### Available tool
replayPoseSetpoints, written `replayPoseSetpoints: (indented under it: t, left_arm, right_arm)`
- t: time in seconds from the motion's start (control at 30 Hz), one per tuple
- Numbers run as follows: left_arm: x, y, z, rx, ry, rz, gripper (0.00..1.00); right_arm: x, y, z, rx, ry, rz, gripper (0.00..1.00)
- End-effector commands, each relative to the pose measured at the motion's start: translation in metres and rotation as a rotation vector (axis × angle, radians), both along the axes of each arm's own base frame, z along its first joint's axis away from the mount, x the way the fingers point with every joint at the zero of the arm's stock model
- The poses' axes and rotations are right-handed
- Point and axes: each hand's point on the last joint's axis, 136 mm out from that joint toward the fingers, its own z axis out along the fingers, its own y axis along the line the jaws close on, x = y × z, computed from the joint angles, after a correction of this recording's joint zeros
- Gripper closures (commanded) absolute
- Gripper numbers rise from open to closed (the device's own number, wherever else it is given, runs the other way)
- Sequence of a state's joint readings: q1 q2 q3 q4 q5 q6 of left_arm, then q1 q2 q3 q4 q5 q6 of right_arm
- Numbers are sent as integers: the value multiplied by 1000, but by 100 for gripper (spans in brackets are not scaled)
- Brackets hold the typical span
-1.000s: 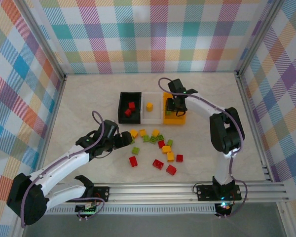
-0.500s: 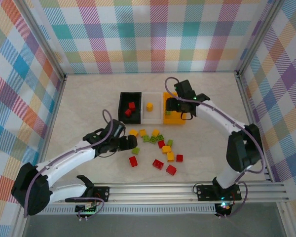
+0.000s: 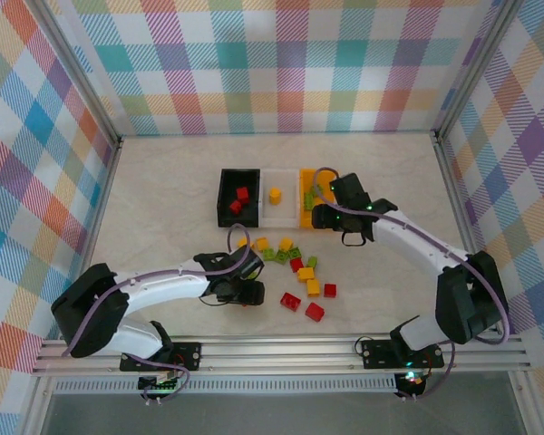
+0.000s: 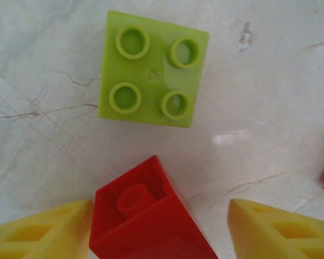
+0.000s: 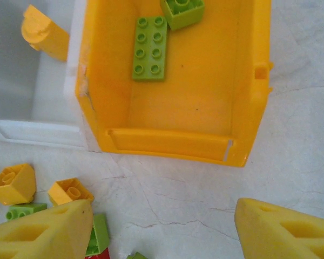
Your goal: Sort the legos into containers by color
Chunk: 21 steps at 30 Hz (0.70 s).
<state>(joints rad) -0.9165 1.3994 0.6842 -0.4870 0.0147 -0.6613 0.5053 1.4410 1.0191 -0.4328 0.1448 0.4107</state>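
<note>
The left fingers (image 4: 43, 232) have swung down astride a small red studded plastic brick (image 4: 151, 226), not yet pinching it, so red goes next. The right fingers (image 5: 43, 232), spread and empty, have backed from the orange-yellow plastic bin (image 5: 178, 97) ahead.

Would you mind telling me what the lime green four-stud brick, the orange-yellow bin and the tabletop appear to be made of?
The lime green brick looks like moulded plastic: smooth, semi-gloss, with crisp round studs. The orange-yellow bin also looks like moulded plastic, slightly glossy, with scuff marks on one wall edge. The tabletop is pale with thin dark veins and a sheen; stone or printed laminate, I cannot tell.
</note>
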Motion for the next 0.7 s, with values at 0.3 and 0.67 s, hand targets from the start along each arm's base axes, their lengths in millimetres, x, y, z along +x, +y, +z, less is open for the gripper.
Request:
replayPoseSetpoints:
  t: [0.3,0.67]
  left_arm:
    - [3,4,8,7,-49,21,62]
    - [102,30,102,-127,-297,258,66]
  right_arm:
    - [1,0,6,34,-38,-15,29]
    - [-3,-1,2,45,-33,-23,30]
